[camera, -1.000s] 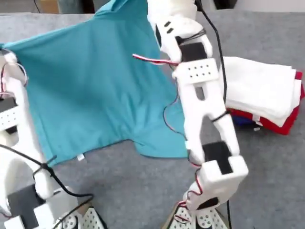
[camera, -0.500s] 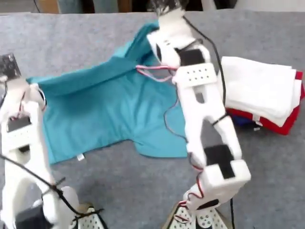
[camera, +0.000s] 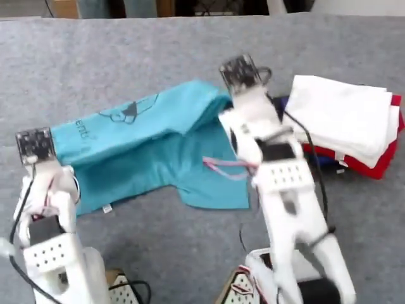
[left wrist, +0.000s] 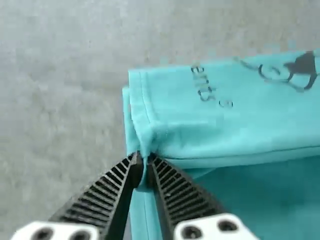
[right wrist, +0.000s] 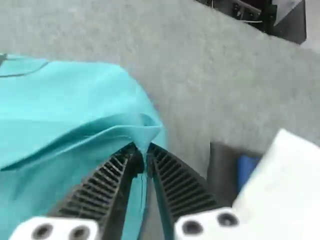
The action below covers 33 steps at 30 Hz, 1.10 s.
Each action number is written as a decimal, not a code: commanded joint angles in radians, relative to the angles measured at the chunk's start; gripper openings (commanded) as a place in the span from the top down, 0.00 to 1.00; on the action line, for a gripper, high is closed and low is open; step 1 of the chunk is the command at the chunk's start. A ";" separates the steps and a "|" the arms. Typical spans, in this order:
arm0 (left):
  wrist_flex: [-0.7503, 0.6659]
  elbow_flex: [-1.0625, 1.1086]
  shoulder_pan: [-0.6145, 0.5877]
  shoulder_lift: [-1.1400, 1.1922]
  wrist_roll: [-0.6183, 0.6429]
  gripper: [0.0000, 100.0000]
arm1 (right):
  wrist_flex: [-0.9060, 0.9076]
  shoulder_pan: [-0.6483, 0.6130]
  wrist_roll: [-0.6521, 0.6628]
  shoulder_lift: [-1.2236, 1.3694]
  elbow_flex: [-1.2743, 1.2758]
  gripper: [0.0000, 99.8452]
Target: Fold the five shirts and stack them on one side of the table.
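Left claw (left wrist: 143, 161) pinches the teal shirt (camera: 152, 152) at one corner, low over the desk (camera: 126, 57). Right claw (right wrist: 143, 152) pinches the opposite corner, near the folded stack (camera: 348, 126).

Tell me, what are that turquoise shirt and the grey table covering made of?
The turquoise shirt: soft matte knit, probably cotton jersey; it drapes, creases, and has stitched hems and a dark print. The table covering: looks like grey felt or short-pile carpet, matte with a mottled, fuzzy surface.
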 commanded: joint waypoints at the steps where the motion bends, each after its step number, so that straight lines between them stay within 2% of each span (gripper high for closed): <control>1: 0.157 0.036 0.008 -0.147 -0.006 0.97 | -0.020 0.048 0.017 -0.196 0.157 0.99; 3: 0.216 0.042 0.008 -0.190 -0.009 0.97 | 0.000 0.058 0.057 -0.272 0.236 0.99; 7: 0.290 0.044 0.001 -0.201 -0.103 0.97 | 0.083 0.041 0.163 -0.420 0.357 0.99; 16: 0.324 0.050 0.001 -0.201 -0.166 0.97 | 0.324 0.040 0.319 -0.653 0.461 0.99; 20: 0.325 0.041 -0.071 -0.201 -0.209 0.97 | 0.427 0.040 0.393 -0.707 0.476 0.99; 25: 0.324 0.061 -0.160 -0.201 -0.276 0.97 | 0.479 0.040 0.433 -0.743 0.484 0.99; 33: 0.318 0.151 -0.117 -0.204 -0.279 0.97 | 0.483 0.041 0.446 -0.743 0.484 0.99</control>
